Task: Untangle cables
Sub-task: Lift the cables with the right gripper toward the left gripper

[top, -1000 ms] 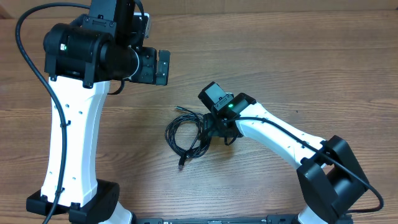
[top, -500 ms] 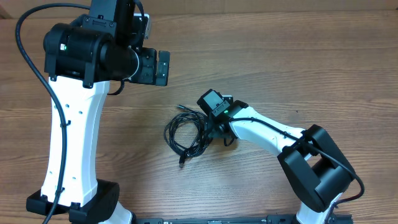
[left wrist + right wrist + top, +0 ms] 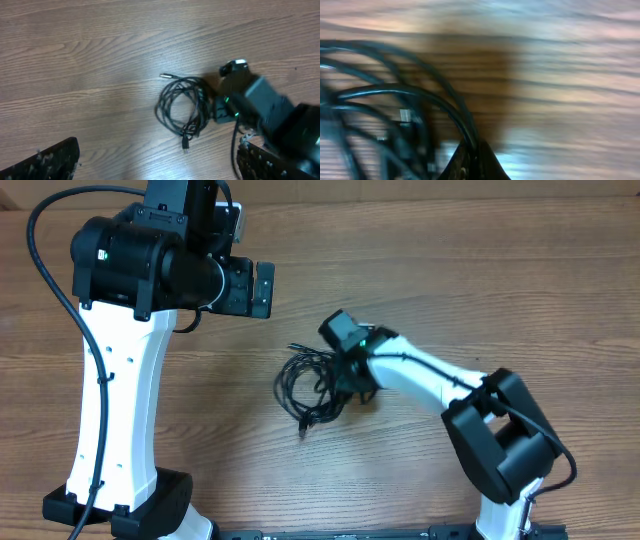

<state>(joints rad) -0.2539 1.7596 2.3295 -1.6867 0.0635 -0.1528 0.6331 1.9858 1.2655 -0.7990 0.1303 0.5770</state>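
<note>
At middle of surface (image 3: 450,280): cables (image 3: 318,392) thin, black, coiled in loose tangled bundle, plug ends poking out upper left and bottom. Right hand (image 3: 340,384) at bundle's right edge, pinched on strands. Left hand (image 3: 262,288) wide, well apart.

Blk cables (image 3: 310,385); table (image 3: 500,270) mid-brown wood grain, horiz streaks; left arm (image 3: 110,400), 9 o'clock, white w/ blk joints; right arm (image 3: 420,375), 4 o'clock, same, plus green LED (image 3: 372,333).

Overhead view evenly lit, right arm motion-blurred, shadows faint. Left wrist view softer, pale sheen across table (image 3: 100,40). Right wrist view badly motion-blurred: cables (image 3: 395,95) smeared, dark shadow mid-frame, bluish glare lower right.
</note>
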